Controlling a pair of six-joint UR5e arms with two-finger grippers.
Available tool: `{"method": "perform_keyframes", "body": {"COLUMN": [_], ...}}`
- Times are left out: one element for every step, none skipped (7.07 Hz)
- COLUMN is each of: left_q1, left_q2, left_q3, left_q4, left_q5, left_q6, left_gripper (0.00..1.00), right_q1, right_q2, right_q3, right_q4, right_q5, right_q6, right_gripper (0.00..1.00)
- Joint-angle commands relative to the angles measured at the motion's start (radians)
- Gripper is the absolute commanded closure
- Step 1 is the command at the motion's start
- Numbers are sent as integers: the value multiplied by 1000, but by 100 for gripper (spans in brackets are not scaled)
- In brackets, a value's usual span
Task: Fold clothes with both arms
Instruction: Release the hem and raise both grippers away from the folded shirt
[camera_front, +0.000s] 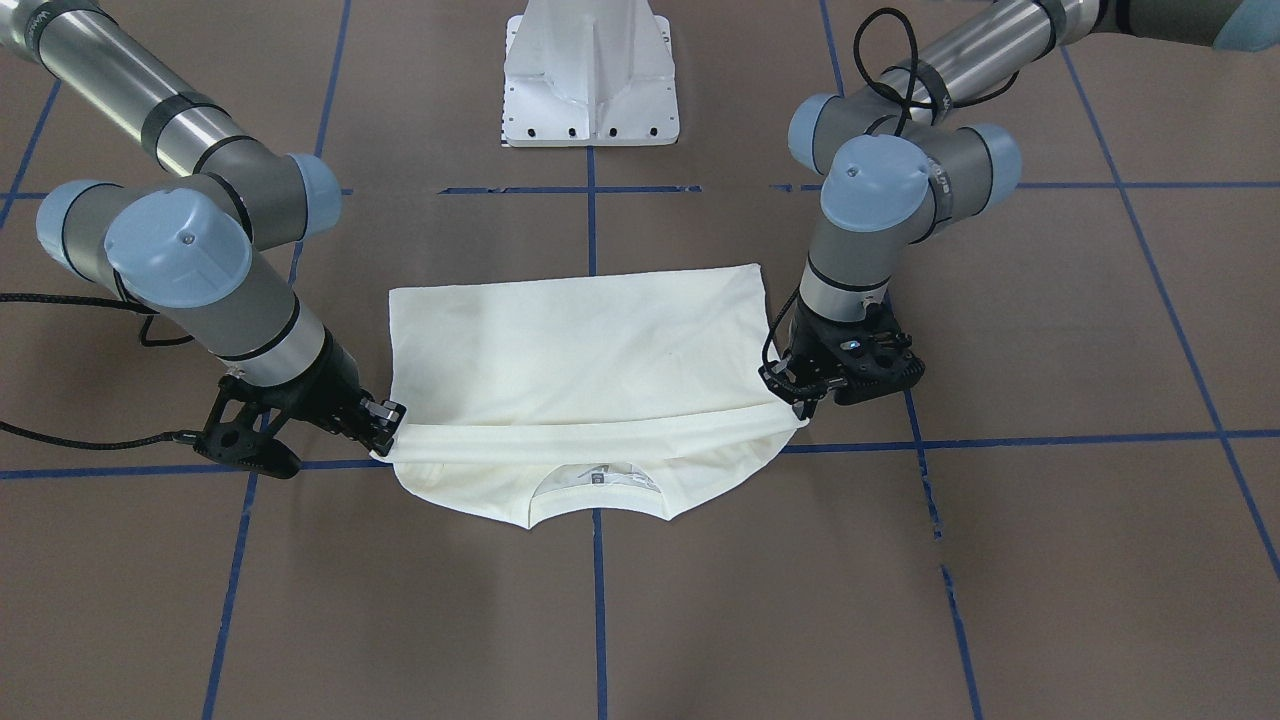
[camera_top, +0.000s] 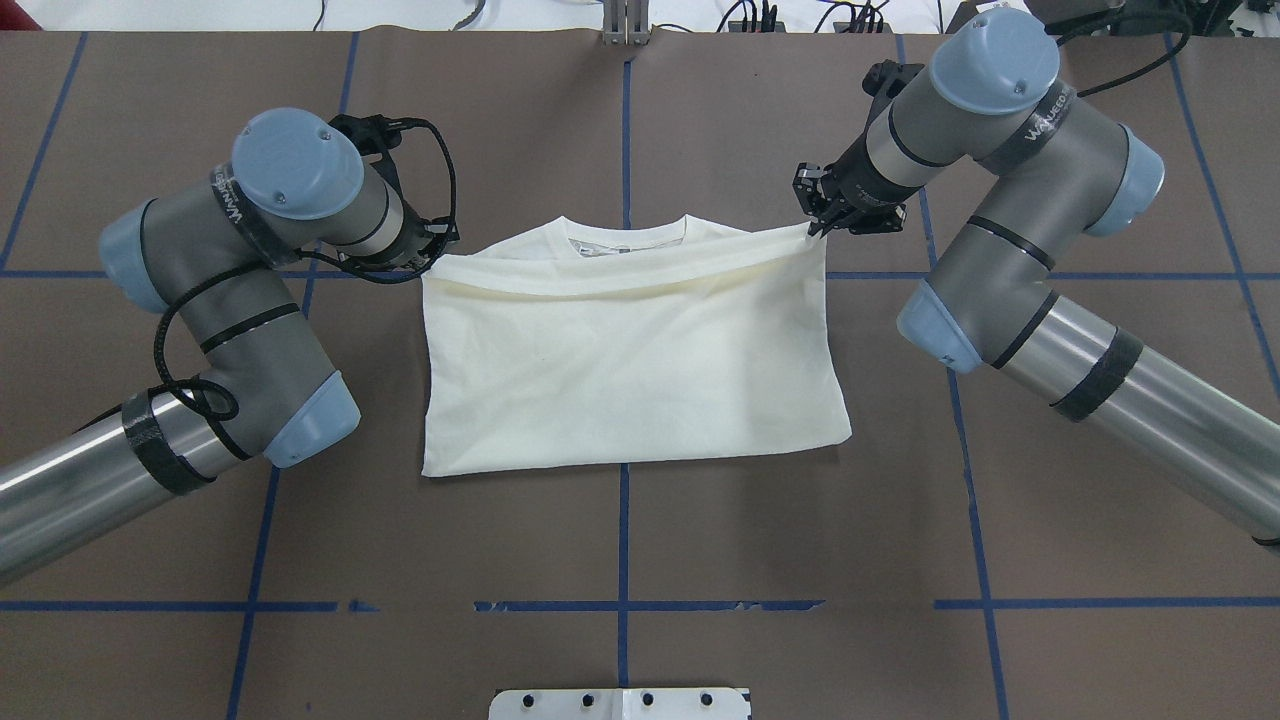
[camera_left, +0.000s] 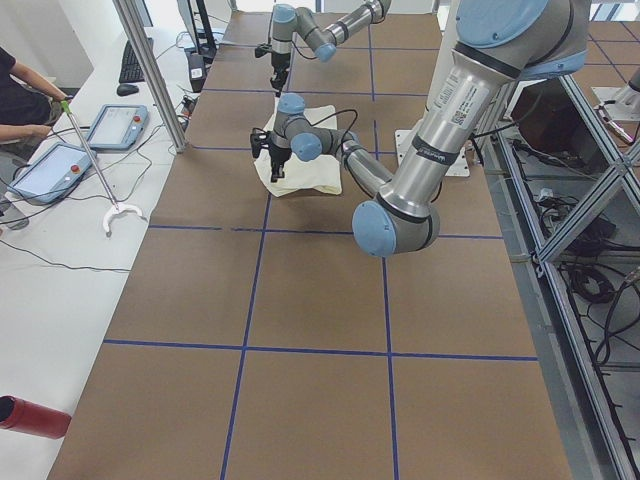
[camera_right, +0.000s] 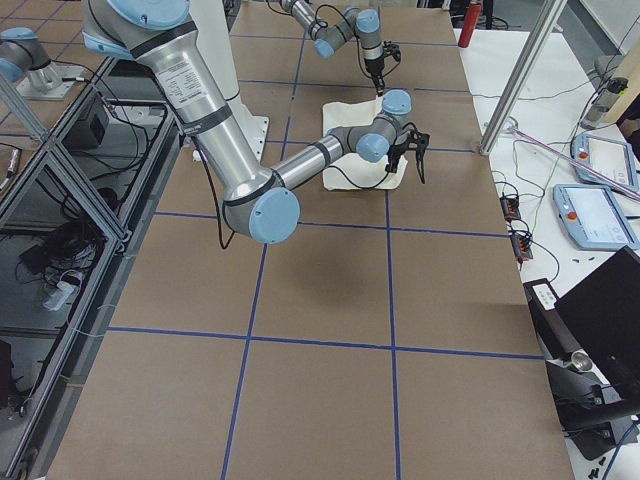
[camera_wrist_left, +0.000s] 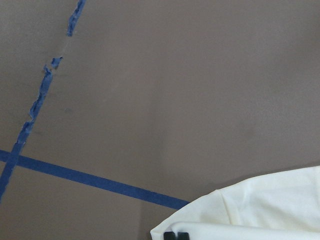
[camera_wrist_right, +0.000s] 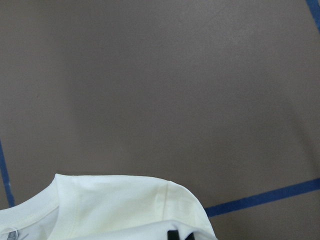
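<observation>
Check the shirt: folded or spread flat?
Folded: the shirt is doubled, hem near the collar, corners pinched by left gripper and right gripper.

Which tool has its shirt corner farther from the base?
The right arm's black two-finger tool: its corner of the cream T-shirt sits farther out on the table than the corner at the left black tool.

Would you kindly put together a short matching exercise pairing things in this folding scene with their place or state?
1 left claw
2 right claw
3 T-shirt
4 pedestal base

A white metal, off the cloth
B cream, folded over, collar showing
C grips the fold's corner on the overhead view's right
D grips the fold's corner on the overhead view's left

Pairs: 1-D, 2-C, 3-B, 4-A
</observation>
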Motion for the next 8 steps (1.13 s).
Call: {"method": "perform_keyframes", "body": {"left_q1": [-18, -31, -32, -34, -34, -34, -32, -32], "left_q2": [-1, -5, -5, 5, 8, 10, 10, 9], "left_q3": [4, -4, -39, -102, -151, -186, -197, -203], "left_q4": [7, 10, 33, 71, 117, 151, 152, 154], "left_q5": [-3, -6, -14, -42, -42, -42, -42, -42], "left_q6": [13, 14, 13, 13, 11, 13, 11, 10], "left_gripper": [8, 0, 0, 0, 0, 0, 0, 0], "right_q1": [1, 1, -31, -81, -155, -219, -255, -274], "right_q2": [3, 0, -21, -105, -194, -272, -343, -379], "right_q3": [-7, 5, 64, 173, 265, 333, 374, 395], "right_q4": [0, 1, 1, 0, -6, -6, -6, -3], "right_q5": [5, 10, 8, -7, -71, -123, -131, -134], "right_q6": [3, 6, 13, 20, 30, 32, 42, 43], "right_gripper": [0, 0, 0, 0, 0, 0, 0, 0]}}
